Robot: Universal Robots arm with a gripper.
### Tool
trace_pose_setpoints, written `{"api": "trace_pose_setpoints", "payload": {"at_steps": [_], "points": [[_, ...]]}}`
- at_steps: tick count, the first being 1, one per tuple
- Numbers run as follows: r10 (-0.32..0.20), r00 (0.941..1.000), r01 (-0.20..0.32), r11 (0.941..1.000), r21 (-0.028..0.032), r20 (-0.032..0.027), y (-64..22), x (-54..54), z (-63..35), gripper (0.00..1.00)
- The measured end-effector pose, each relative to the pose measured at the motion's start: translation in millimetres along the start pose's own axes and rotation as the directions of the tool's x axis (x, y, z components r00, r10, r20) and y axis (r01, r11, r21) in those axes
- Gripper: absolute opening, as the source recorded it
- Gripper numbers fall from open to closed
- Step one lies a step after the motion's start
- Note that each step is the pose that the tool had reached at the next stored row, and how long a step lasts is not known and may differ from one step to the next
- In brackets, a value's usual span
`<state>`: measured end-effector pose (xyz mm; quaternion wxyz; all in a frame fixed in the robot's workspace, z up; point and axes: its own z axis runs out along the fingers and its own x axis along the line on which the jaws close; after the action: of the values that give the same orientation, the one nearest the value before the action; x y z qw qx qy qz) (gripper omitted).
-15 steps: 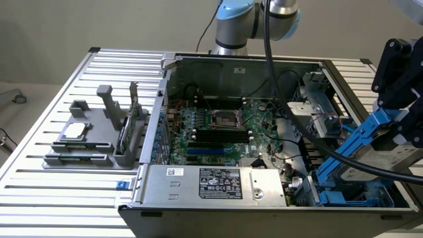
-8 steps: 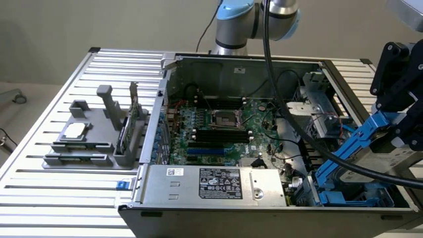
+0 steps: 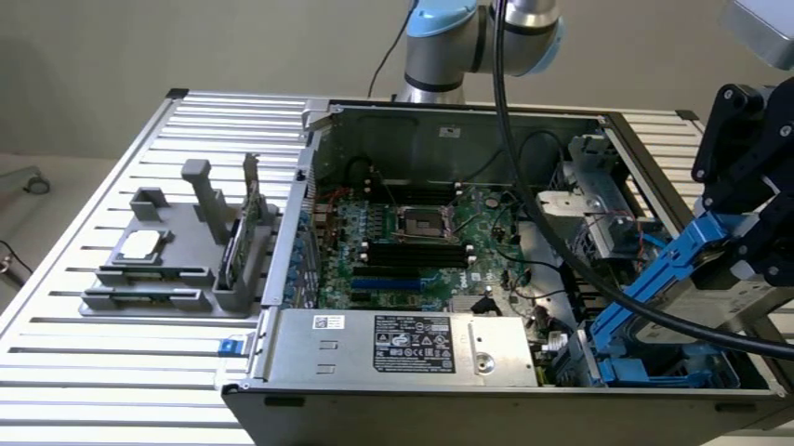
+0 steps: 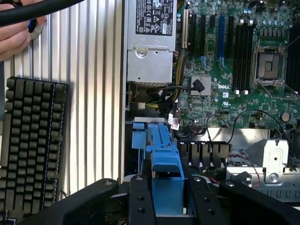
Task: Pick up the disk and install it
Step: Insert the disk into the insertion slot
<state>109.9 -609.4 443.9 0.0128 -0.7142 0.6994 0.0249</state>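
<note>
The disk [image 3: 664, 274], silver-grey metal framed by a blue plastic carrier, is gripped between the two fingers of the claw [image 4: 171, 199]. It hangs tilted. Its blue carrier end juts out past the fingertips and slopes down away from the claw.

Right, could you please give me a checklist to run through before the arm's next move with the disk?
1. Grip of the pincer on the disk: ok.
2. Lower end of the disk at the blue drive bay: ok.
3. The disk level with the bay: not ok, tilted.
4. Path free of the black cable: cannot tell; it crosses the disk in the exterior view.
5. The person's hand apart from the case: ok, over the table.
</note>
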Motion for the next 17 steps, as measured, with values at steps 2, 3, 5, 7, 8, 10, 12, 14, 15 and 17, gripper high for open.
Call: {"api": "trace_pose_setpoints", "payload": {"at_steps": [2, 3, 5, 7, 8, 10, 12, 14, 15, 17], "points": [[-0.001, 1.0, 0.001, 1.0, 0.0, -0.0001, 0.0, 0.1, 0.7, 0.33], [-0.001, 1.0, 0.001, 1.0, 0.0, -0.0001, 0.0, 0.1, 1.1, 0.33], [-0.002, 1.0, 0.002, 1.0, -0.0001, -0.0001, 0.0, 0.1, 1.8, 0.33], [-0.003, 1.0, 0.003, 1.0, -0.0001, -0.0001, 0.0, 0.2, 2.6, 0.33], [-0.003, 1.0, 0.003, 1.0, -0.0002, -0.0002, 0.0, 0.2, 3.0, 0.33], [-0.004, 1.0, 0.004, 1.0, -0.0002, -0.0002, -0.1, 0.2, 3.8, 0.33], [-0.005, 1.0, 0.005, 1.0, -0.0002, -0.0002, -0.1, 0.3, 4.5, 0.33], [-0.006, 1.0, 0.006, 1.0, -0.0003, -0.0003, -0.1, 0.3, 5.2, 0.33], [-0.007, 1.0, 0.007, 1.0, -0.0003, -0.0004, -0.1, 0.3, 5.5, 0.33], [-0.008, 1.0, 0.008, 1.0, -0.0004, -0.0005, -0.1, 0.3, 6.1, 0.33]]}}
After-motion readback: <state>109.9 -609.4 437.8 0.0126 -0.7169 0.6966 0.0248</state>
